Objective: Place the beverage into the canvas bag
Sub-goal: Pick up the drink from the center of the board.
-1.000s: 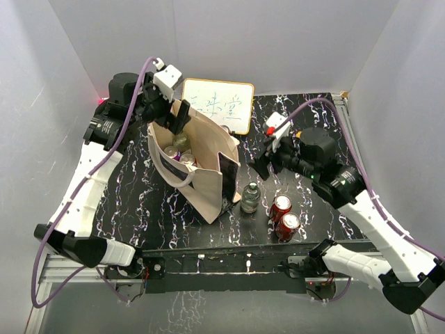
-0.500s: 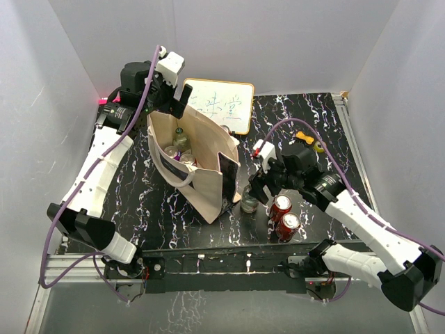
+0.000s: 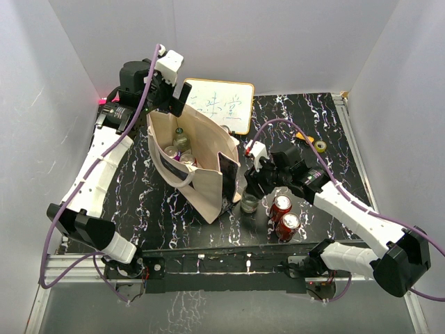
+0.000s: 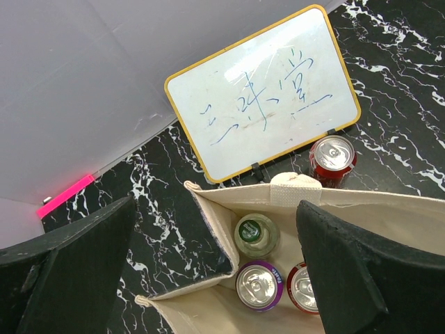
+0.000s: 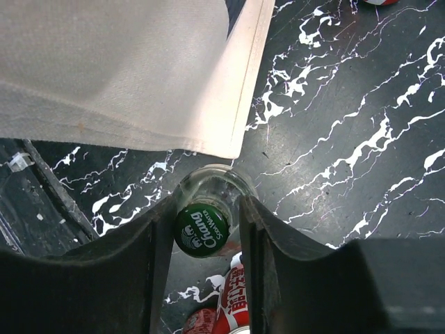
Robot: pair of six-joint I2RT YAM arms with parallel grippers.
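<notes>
**A:** Where is the canvas bag (image 3: 208, 170)?

**B:** It stands open on the black marbled desk (image 3: 139, 202), left of the middle, with a dark printed panel on its broad side. A white framed board (image 4: 264, 97) with blue writing leans just behind it.

**A:** What's inside?

**B:** The left wrist view shows a green-capped bottle (image 4: 256, 235), a purple-topped can (image 4: 257, 285) and a red can (image 4: 302, 289), all upright on the bag's floor. Another red can (image 4: 332, 158) stands outside, between the bag and the board.

**A:** And the left tool (image 4: 217, 204)?

**B:** It hangs above the bag's far end with its fingers spread wide apart and nothing between them.

**A:** What about the drink to be packed?

**B:** A glass bottle (image 5: 201, 229) with a green cap stands upright on the desk, just beside the bag's right-hand corner. I cannot tell whether cloth and glass touch. Two red cans (image 3: 281, 206) stand close together just to its right, one nearer the front edge than the other.

**A:** Does the right tool (image 5: 207, 209) have it?

**B:** It comes down over the bottle from above, one finger on each side of the neck. Both fingers are still closing, so it is not yet clamped on the glass bottle, whose base sits on the desk.
</notes>
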